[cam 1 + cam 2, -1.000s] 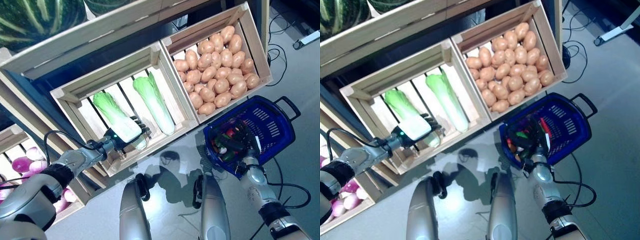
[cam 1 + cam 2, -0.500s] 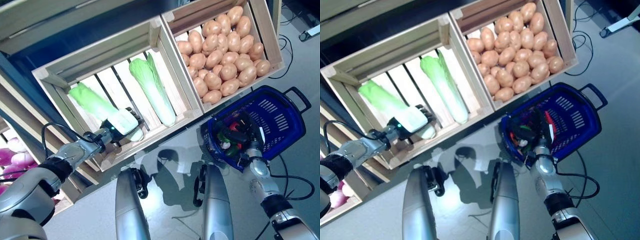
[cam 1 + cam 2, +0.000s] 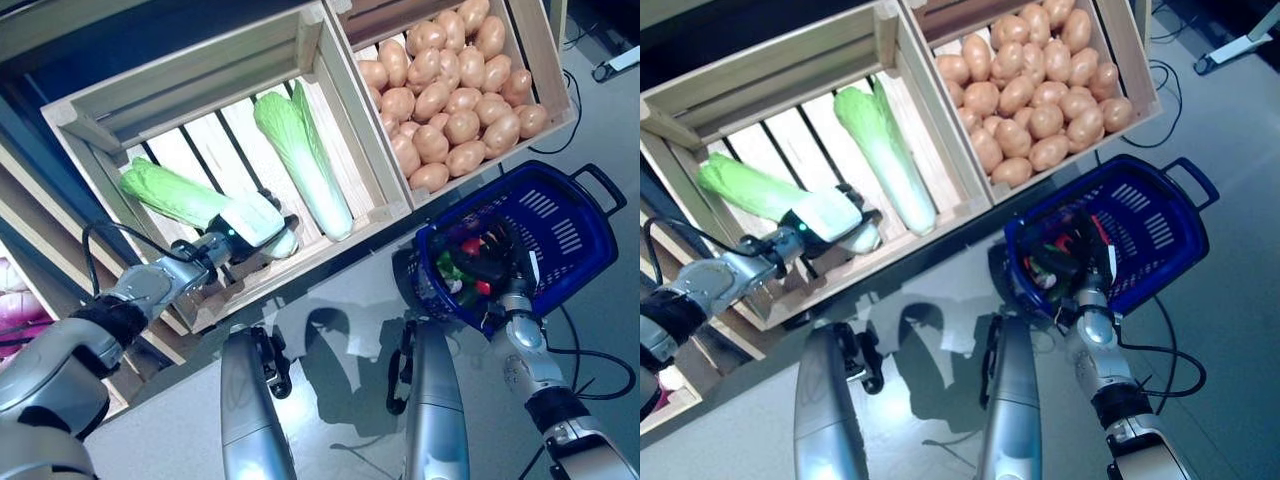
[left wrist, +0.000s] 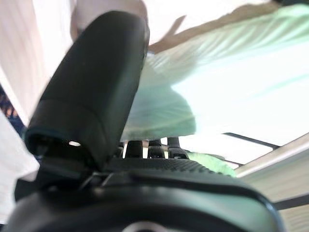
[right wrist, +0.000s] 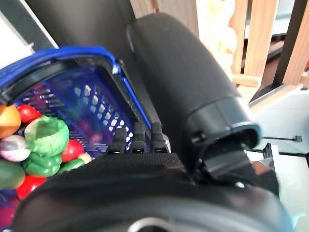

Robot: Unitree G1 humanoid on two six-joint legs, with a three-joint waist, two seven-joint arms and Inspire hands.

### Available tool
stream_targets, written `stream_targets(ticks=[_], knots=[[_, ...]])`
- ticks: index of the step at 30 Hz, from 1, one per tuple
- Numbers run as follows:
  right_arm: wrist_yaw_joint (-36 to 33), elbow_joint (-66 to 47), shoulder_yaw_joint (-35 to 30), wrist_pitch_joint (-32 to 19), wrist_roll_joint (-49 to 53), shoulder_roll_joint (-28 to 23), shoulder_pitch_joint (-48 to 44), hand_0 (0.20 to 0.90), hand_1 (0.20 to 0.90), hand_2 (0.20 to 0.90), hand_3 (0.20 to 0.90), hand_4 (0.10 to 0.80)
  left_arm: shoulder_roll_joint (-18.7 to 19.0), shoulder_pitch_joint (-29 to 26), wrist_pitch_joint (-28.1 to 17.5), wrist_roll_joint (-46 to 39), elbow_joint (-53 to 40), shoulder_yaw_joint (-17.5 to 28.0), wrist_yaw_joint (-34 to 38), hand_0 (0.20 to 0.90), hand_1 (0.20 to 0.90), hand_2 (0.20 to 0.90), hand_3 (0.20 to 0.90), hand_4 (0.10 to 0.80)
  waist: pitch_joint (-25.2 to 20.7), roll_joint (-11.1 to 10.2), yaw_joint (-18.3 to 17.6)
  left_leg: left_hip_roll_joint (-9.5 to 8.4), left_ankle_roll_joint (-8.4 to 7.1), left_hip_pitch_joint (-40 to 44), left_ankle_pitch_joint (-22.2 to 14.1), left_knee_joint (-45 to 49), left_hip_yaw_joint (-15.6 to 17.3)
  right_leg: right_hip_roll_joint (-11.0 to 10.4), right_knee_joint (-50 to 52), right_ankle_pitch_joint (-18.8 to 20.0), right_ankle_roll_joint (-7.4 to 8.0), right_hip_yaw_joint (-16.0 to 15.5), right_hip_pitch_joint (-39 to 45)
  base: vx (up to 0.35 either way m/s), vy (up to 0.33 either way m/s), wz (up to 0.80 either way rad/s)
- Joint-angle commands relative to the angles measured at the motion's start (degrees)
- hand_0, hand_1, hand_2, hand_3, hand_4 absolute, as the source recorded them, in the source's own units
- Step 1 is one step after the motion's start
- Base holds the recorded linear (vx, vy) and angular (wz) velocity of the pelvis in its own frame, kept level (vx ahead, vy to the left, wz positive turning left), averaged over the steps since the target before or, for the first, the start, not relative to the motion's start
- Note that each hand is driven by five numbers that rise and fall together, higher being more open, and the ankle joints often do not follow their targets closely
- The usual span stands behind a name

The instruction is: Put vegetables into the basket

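Note:
A long cabbage (image 3: 165,190) with green leaves and a white stem lies in the slatted wooden crate (image 3: 190,75). My left hand (image 3: 225,243) is open at its stem end. In the left wrist view my thumb (image 4: 91,96) stands apart from the fingers by the pale cabbage (image 4: 231,72). The blue plastic basket (image 3: 560,225) hangs at the right with my right hand (image 3: 497,262) open over it. In the right wrist view the thumb (image 5: 183,87) stands out straight beside the basket. Several small vegetables (image 5: 46,137) lie inside.
A second cabbage (image 3: 300,160) lies in the same crate, right of the first one. The neighbouring crate (image 3: 545,55) is full of potatoes (image 3: 450,90). The crates' front edges stand between my left hand and the basket.
The camera has shifted, so the crates sit higher in the picture. The cabbage by my left hand has turned more crosswise in its crate. My right hand stays open at the basket.

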Motion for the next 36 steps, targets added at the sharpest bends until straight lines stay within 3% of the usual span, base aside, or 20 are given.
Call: stream_targets(ticks=[1, 13, 21, 26, 27, 30, 36], knots=[[-2.2, -6.9, -5.9, -5.5, -0.7, -2.1, -4.6, 0.9, 0.9, 0.9, 0.9, 0.8, -0.2, -2.6, 5.7, -3.1, 9.5, 0.5, -5.6, 0.3, 0.3, 0.3, 0.3, 0.4, 0.9, 0.9, -0.2, 2.99, -4.02, 3.4, -8.8, -0.9, -3.0, -1.0, -3.7, 6.4, 2.56, -0.2, -2.6, 0.0, 0.0, 0.0], [0.4, -8.1, -6.7, -5.8, -0.9, -1.6, -2.9, 0.9, 0.9, 0.9, 0.9, 0.8, 1.4, 0.7, 2.6, -6.0, 8.6, 2.1, -6.4, 0.3, 0.3, 0.3, 0.3, 0.4, -1.4, 1.5, -0.5, 3.11, -3.11, 9.0, -7.5, -4.3, -1.5, -1.3, -7.8, 7.4, 2.7, -1.5, 3.3, 0.039, 0.001, -0.04], [1.4, -8.1, -5.0, -6.9, -1.5, -1.6, -2.0, 0.9, 0.9, 0.9, 0.9, 0.8, 0.6, 4.2, -0.3, -18.8, 7.1, 4.3, -0.4, 0.3, 0.3, 0.3, 0.3, 0.4, -2.5, 2.0, -0.2, 2.49, -2.23, 21.3, -3.3, -16.3, 2.1, -1.6, -21.2, 11.6, 1.87, -4.0, 15.6, 0.048, 0.002, -0.03], [2.6, -10.5, -5.6, -7.5, -2.5, -1.3, 2.0, 0.9, 0.9, 0.9, 0.9, 0.8, 0.3, 10.5, -5.8, -28.9, 0.8, 11.7, 1.2, 0.3, 0.3, 0.3, 0.3, 0.4, -3.5, 2.5, 0.6, 2.06, -2.22, 30.0, -0.7, -26.0, 3.3, -1.9, -30.3, 14.1, 1.77, -4.0, 23.4, 0.088, -0.005, 0.0], [2.3, -11.2, -5.8, -7.9, -3.6, -0.8, 2.9, 0.9, 0.9, 0.9, 0.9, 0.8, -0.3, 12.5, -7.3, -31.9, -0.8, 14.4, 0.6, 0.3, 0.3, 0.3, 0.3, 0.4, -4.1, 2.6, 1.0, 2.0, -1.6, 31.8, 1.8, -29.7, 4.1, -1.8, -33.7, 16.4, 1.14, -4.5, 24.9, 0.022, -0.016, -0.05], [2.5, -12.5, -6.4, -7.4, -4.7, 0.1, 4.4, 0.9, 0.9, 0.9, 0.9, 0.8, -2.1, 16.7, -10.0, -35.8, -4.2, 19.8, -2.3, 0.3, 0.3, 0.3, 0.3, 0.4, -5.5, 2.7, 2.0, 1.78, -1.5, 37.1, 2.6, -34.7, 5.4, -2.2, -37.9, 17.2, 1.25, -5.5, 29.7, 0.069, -0.029, -0.04], [2.5, -13.1, -6.6, -6.6, -5.9, 1.5, 4.4, 0.9, 0.9, 0.9, 0.9, 0.8, -5.8, 20.7, -14.1, -46.6, -7.5, 26.1, -9.7, 0.3, 0.3, 0.3, 0.3, 0.4, -8.0, 2.2, 3.5, 1.81, -1.8, 44.0, 3.1, -39.8, 6.6, -4.0, -42.5, 18.3, 1.77, -8.2, 36.5, 0.037, -0.041, 0.02]])
